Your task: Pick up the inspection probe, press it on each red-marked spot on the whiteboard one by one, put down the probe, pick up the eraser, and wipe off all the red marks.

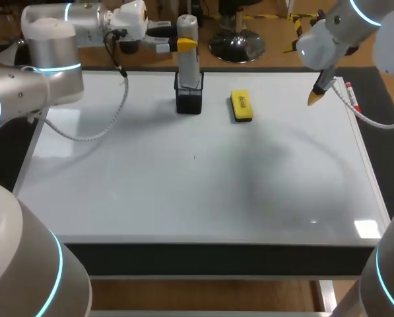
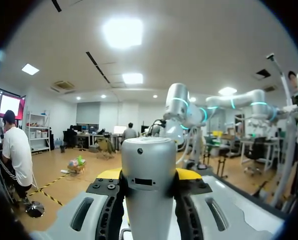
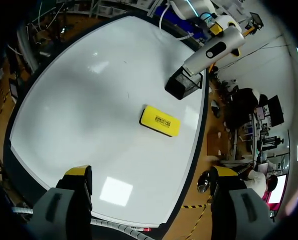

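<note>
The silver inspection probe [image 1: 188, 53] stands upright with its lower end inside a black mesh holder [image 1: 189, 96] at the back of the whiteboard [image 1: 183, 178]. My left gripper [image 1: 183, 45] comes in from the side and is shut on the probe's upper part. In the left wrist view the probe [image 2: 149, 185] fills the gap between the yellow-tipped fingers [image 2: 108, 174]. The yellow eraser [image 1: 241, 105] lies flat just right of the holder. My right gripper [image 1: 317, 96] hangs open and empty above the board's back right. From it the eraser [image 3: 160, 120] and the holder [image 3: 183, 84] lie to the left.
A red-capped marker pen [image 1: 350, 96] lies along the board's right edge, under my right gripper. A tiny dark speck [image 1: 194, 157] shows near the board's middle; I see no red marks on the white surface.
</note>
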Motion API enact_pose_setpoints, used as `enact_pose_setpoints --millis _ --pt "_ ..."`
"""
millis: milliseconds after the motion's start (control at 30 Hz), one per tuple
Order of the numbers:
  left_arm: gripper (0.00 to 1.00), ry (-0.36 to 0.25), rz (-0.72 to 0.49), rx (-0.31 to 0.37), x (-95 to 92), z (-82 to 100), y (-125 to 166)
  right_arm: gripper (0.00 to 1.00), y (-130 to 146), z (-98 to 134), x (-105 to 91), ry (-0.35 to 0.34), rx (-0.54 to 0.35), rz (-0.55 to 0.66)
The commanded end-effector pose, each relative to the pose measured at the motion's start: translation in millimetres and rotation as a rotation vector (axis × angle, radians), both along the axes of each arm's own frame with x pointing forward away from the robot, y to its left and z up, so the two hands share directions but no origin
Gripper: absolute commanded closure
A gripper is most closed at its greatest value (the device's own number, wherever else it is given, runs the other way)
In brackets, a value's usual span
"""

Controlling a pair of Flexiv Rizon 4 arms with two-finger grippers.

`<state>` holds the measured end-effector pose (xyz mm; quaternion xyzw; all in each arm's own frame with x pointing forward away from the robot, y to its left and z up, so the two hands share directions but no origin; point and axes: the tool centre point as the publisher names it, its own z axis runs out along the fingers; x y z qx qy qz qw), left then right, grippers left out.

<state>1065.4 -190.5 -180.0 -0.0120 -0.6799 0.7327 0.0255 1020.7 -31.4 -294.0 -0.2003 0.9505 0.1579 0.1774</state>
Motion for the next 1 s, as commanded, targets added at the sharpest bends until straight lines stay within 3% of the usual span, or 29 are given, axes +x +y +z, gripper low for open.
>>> enact_pose_setpoints --millis 33,533,1000 --pt "1.00 -0.005 0.018 0.002 -3.7 -1.1 -2 0.00 0 0 0.2 0.001 -0.004 0.001" --pt "1.00 -0.022 0.065 0.003 3.1 -6.2 1 0.00 0 0 0.2 0.001 -0.004 0.001" --pt "1.00 -0.028 0.080 0.004 8.7 -26.3 -6 0.00 0 0 0.2 0.001 -0.004 0.001"
